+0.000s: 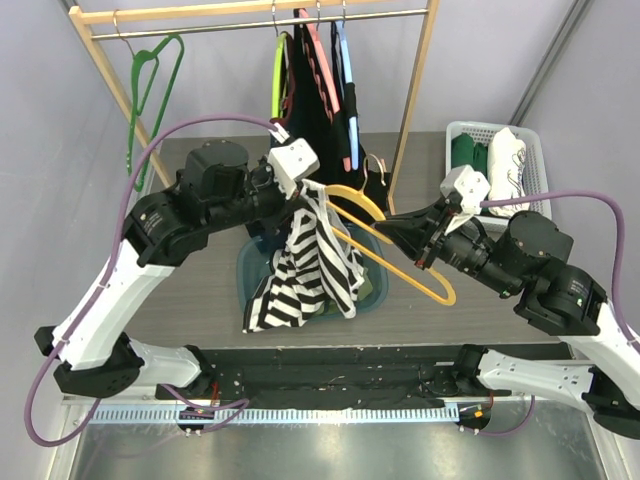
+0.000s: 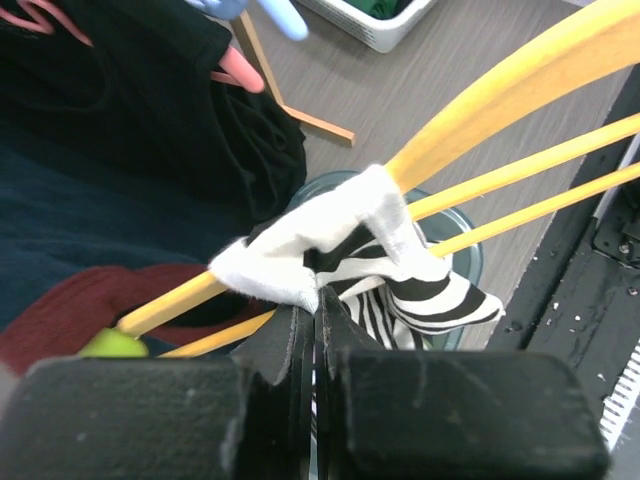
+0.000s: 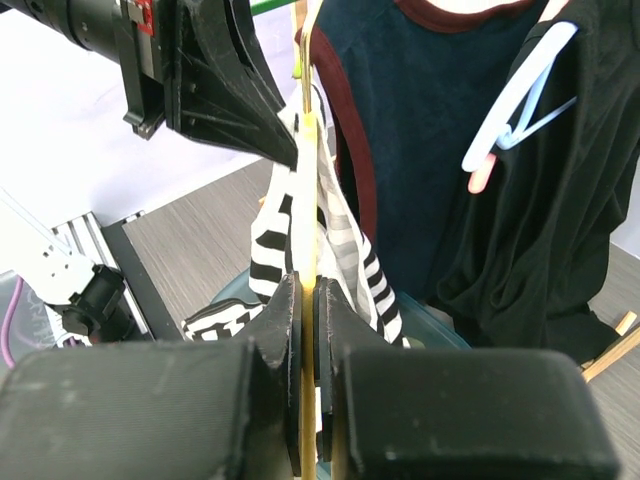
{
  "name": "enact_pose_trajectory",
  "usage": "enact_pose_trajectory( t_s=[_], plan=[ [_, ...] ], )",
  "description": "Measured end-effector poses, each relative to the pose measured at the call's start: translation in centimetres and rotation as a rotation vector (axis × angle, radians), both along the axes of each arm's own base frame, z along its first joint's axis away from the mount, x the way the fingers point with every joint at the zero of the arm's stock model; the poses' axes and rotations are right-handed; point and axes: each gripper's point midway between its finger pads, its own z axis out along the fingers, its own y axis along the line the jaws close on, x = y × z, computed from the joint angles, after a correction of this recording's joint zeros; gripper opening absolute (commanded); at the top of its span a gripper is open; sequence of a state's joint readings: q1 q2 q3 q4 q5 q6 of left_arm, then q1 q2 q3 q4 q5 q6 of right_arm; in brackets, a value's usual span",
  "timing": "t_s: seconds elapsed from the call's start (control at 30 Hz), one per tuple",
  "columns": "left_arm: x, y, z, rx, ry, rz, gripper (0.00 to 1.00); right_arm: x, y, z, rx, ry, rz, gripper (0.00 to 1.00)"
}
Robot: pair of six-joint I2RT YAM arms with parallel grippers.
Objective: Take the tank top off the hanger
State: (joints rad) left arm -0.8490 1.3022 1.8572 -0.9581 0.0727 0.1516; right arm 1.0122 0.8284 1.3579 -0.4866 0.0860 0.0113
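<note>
left gripper (image 1: 303, 188): jaws pressed together on a white fold of the striped tank top (image 1: 305, 270) where it wraps the yellow hanger (image 2: 520, 85). right gripper (image 3: 307, 290): jaws clamped on the hanger's thin bar, which it holds tilted in the air. the top drapes from the hanger's left end, its hem reaching the teal tub (image 1: 375, 292) at mid-table; its far strap seems to sit on the hanger too, though folds hide it. behind: rack (image 1: 250, 10) with dark garments (image 1: 320, 110); far right: basket (image 1: 535, 150)
</note>
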Motion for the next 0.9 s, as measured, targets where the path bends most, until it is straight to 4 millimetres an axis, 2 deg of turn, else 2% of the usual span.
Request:
enact_pose_trajectory(
  t_s=[0.17, 0.33, 0.43, 0.5, 0.6, 0.7, 0.9],
  plan=[
    [0.7, 1.7, 1.9, -0.019, -0.054, 0.042, 0.00, -0.5, -0.7, 0.1, 0.007, 0.002, -0.001, 0.01],
    [1.7, 5.8, 5.2, -0.019, -0.194, 0.179, 0.00, -1.4, -1.6, -0.6, 0.006, 0.027, 0.015, 0.01],
    [2.8, 8.3, 7.8, -0.017, -0.302, 0.301, 0.00, -2.3, -2.3, -0.8, 0.012, 0.043, 0.033, 0.01],
    [3.4, 9.1, 9.3, -0.021, -0.352, 0.347, 0.00, -2.9, -3.1, -0.5, 0.029, 0.041, 0.036, 0.01],
    [4.2, 9.0, 11.8, -0.049, -0.413, 0.368, 0.00, -3.6, -4.5, 0.0, 0.060, 0.036, 0.027, 0.01],
    [4.4, 7.7, 13.4, -0.086, -0.445, 0.325, 0.00, -4.0, -5.7, 0.6, 0.092, 0.024, 0.012, 0.01],
    [5.4, 4.9, 13.6, -0.100, -0.458, 0.239, 0.00, -3.8, -6.5, 0.6, 0.101, 0.023, -0.023, 0.01]
  ],
)
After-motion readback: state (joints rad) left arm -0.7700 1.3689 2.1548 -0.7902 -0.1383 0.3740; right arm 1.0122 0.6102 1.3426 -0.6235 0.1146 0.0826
